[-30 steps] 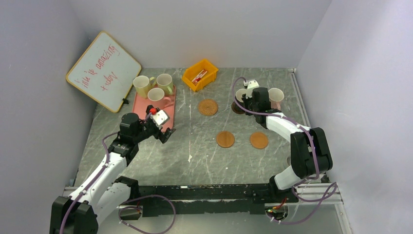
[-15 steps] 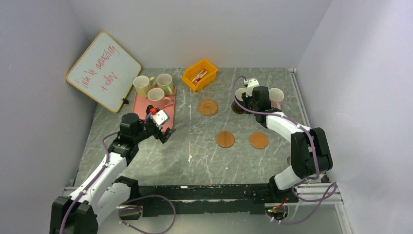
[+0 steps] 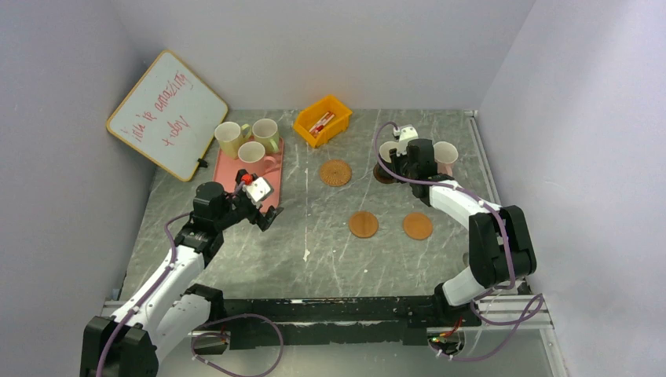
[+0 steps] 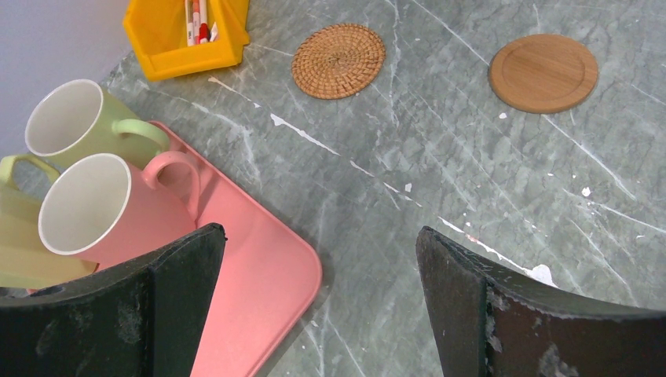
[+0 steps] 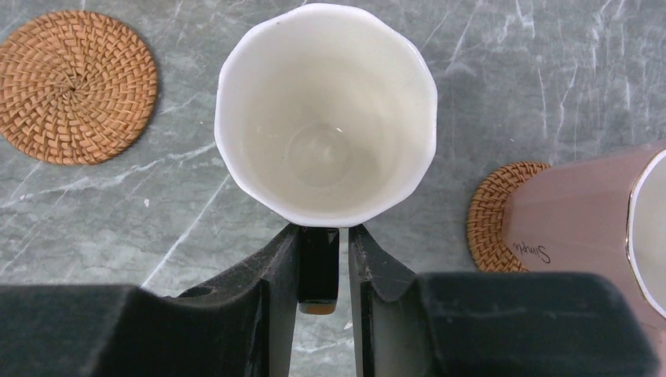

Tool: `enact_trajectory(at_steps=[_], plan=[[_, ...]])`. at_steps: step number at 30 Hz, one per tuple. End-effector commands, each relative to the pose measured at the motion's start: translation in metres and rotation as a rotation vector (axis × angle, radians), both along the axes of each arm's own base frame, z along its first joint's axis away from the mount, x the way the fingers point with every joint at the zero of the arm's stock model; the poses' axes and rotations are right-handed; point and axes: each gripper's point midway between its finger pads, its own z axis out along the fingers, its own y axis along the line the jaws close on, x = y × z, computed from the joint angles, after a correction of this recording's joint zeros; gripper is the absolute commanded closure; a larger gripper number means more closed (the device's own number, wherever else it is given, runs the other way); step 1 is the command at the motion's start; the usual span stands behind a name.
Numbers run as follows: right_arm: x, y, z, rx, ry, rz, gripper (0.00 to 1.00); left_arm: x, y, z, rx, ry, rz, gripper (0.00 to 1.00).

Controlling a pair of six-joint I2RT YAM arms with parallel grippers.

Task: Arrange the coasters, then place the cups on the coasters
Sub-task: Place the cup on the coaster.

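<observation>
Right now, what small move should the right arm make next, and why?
Probably open the right gripper wider and back straight away from the black cup. Its fingers only flank the handle, a slim gap shows on one side, and the cup stands upright, seemingly on the dark coaster.

The left arm (image 3: 174,269) and right arm (image 3: 451,201) alternate white shell links with chunky black joint housings, a thin purple cable (image 3: 168,236) looping alongside each. The left gripper (image 4: 320,234) and right gripper (image 5: 323,236) have matt black jaws, scuffed pale.
</observation>
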Motion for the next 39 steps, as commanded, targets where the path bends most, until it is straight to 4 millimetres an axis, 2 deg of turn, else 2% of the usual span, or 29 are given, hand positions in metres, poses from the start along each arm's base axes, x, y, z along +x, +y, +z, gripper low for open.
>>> enact_trajectory(at_steps=[1, 6, 13, 23, 31, 36, 39], plan=[[0.019, 0.002, 0.041, 0.032, -0.119, -0.005, 0.69, 0.000, -0.003, 0.004, 0.000, -0.023, -0.027, 0.04], [0.018, -0.001, 0.039, 0.037, -0.106, -0.009, 0.68, 0.000, -0.003, 0.006, -0.002, -0.026, -0.028, 0.04], [0.016, -0.003, 0.035, 0.066, -0.070, 0.012, 0.59, -0.001, -0.003, 0.006, -0.002, -0.027, -0.030, 0.04], [0.014, -0.004, 0.038, 0.081, -0.070, 0.029, 0.34, -0.001, -0.003, 0.006, -0.002, -0.026, -0.029, 0.04], [0.013, -0.007, 0.049, 0.070, -0.100, 0.026, 0.20, 0.000, -0.003, 0.007, -0.003, -0.029, -0.026, 0.04], [0.011, -0.008, 0.060, 0.073, -0.136, 0.026, 0.16, 0.002, 0.000, 0.008, -0.006, -0.032, -0.003, 0.04], [0.009, -0.007, 0.066, 0.078, -0.155, 0.031, 0.10, 0.003, 0.001, 0.008, -0.009, -0.034, 0.008, 0.04]])
